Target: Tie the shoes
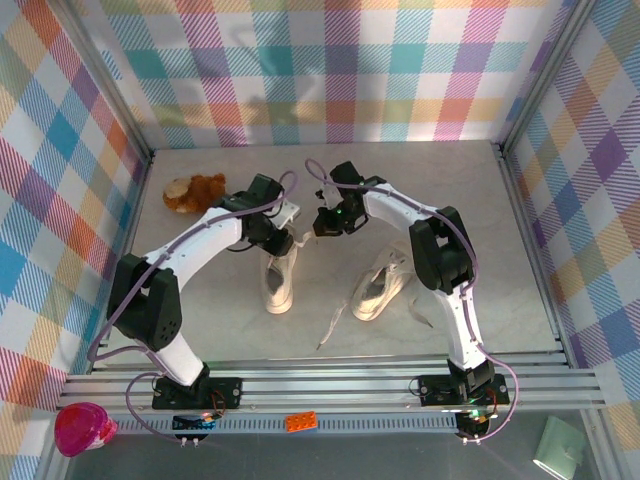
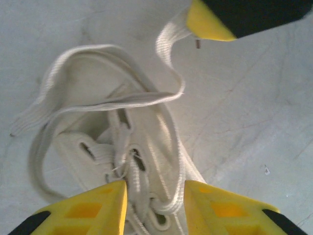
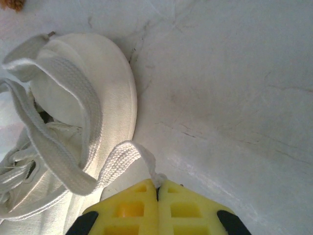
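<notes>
Two cream shoes lie mid-table: the left shoe [image 1: 279, 284] and the right shoe [image 1: 378, 288]. My left gripper [image 1: 288, 238] hovers over the left shoe's laced top [image 2: 122, 161]. Its yellow fingers [image 2: 93, 210] stand apart, open, with lace strands [image 2: 171, 196] lying between them. My right gripper [image 3: 157, 185] is shut on a white lace end [image 3: 128, 155] beside the shoe's toe [image 3: 98, 83]. In the left wrist view the right gripper's yellow fingertip [image 2: 208, 22] holds that lace [image 2: 168, 44], which curves across a wide loop [image 2: 73, 105] on the shoe.
A brown plush toy [image 1: 195, 192] lies at the back left. The right shoe's loose laces [image 1: 333, 325] trail toward the front. Plaid walls enclose three sides. A pink object [image 1: 85, 427] and an orange brick [image 1: 301, 421] sit at the front rail.
</notes>
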Robot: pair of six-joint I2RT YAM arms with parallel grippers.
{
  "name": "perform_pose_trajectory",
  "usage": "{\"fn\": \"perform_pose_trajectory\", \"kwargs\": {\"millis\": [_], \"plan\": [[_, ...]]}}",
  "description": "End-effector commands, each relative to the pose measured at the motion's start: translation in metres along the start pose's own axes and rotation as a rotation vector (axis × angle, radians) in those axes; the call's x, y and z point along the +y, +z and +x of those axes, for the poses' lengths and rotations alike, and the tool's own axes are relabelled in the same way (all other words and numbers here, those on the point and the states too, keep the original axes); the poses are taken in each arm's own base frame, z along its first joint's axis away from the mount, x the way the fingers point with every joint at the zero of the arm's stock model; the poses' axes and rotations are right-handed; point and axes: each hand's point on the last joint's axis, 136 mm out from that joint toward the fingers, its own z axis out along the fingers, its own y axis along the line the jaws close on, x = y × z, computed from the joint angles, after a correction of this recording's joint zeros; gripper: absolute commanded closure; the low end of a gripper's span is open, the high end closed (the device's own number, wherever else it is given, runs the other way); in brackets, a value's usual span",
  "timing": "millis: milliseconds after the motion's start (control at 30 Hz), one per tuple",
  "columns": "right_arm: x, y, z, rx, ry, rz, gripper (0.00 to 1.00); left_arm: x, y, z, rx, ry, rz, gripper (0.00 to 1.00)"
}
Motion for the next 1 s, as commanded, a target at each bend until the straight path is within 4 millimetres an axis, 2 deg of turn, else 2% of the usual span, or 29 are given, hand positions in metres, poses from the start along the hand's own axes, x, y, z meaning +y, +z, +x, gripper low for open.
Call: {"fn": "perform_pose_trajectory", "kwargs": {"millis": [0,200,400,433,500,600,633,833,967], "plan": [[0.001,-0.001,-0.002,-0.009,0.135,-0.048,1.0,-0.002,0.005,0.006,0.055,0.094,-0.04,0.61],[-0.008,0.0,-0.012,-0.021,0.322,-0.102,1.0,-0.008,0.02,0.007,0.098,0.195,-0.081,0.6],[-0.009,0.001,-0.012,-0.022,0.396,-0.105,1.0,-0.012,0.037,0.008,0.128,0.264,-0.127,0.6],[-0.01,0.001,-0.011,-0.02,0.406,-0.104,1.0,-0.013,0.038,0.008,0.129,0.272,-0.127,0.62],[-0.01,0.001,-0.01,-0.016,0.436,-0.109,1.0,-0.015,0.038,0.008,0.127,0.28,-0.131,0.73],[-0.008,0.0,-0.008,-0.003,0.481,-0.123,1.0,-0.015,0.032,0.005,0.101,0.275,-0.138,0.98],[-0.006,0.0,-0.008,-0.001,0.497,-0.132,1.0,-0.015,0.028,0.002,0.076,0.269,-0.139,1.0],[0.008,-0.008,-0.007,-0.022,0.622,-0.213,1.0,-0.021,0.0,-0.014,-0.076,0.176,-0.08,1.0],[0.024,-0.01,-0.008,-0.042,0.683,-0.266,1.0,-0.024,-0.012,-0.022,-0.178,0.084,-0.028,1.0]]}}
